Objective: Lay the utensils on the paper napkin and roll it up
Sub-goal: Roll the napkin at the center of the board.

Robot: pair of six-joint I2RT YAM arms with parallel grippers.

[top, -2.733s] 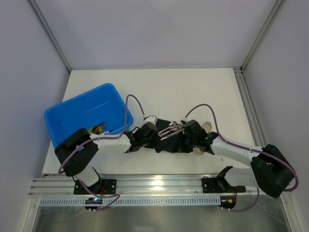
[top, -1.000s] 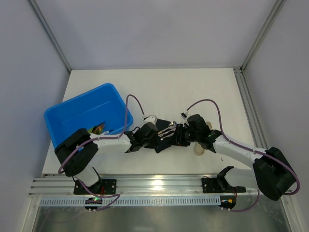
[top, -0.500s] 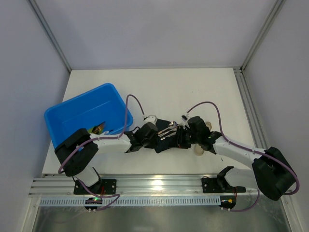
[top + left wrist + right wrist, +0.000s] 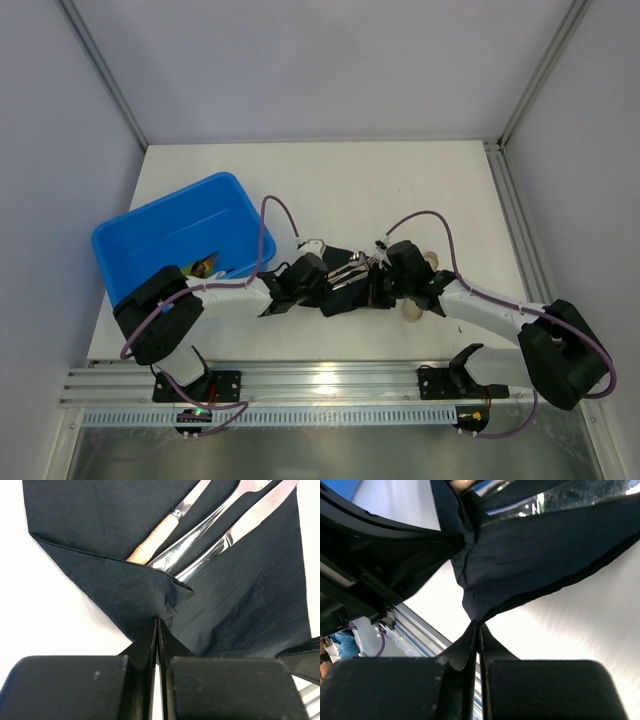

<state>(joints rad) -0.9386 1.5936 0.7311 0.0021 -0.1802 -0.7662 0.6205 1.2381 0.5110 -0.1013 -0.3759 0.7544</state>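
At the near middle of the bench (image 4: pixel 400 190), the napkin (image 4: pixel 240 595) holds the utensils (image 4: pixel 210 535), which slant near-left to far-right. Left tool (image 4: pixel 158 625) and right tool (image 4: pixel 478 625) are each clamped on the same near napkin edge.

Both arms are the same deal: white tube links on the left arm (image 4: pixel 232 290) and right arm (image 4: pixel 490 312), bulky black joint housings (image 4: pixel 160 315), and a purple cable (image 4: pixel 268 215) looping off each. The left gripper (image 4: pixel 158 622) has chunky matte black fingers (image 4: pixel 75 687).
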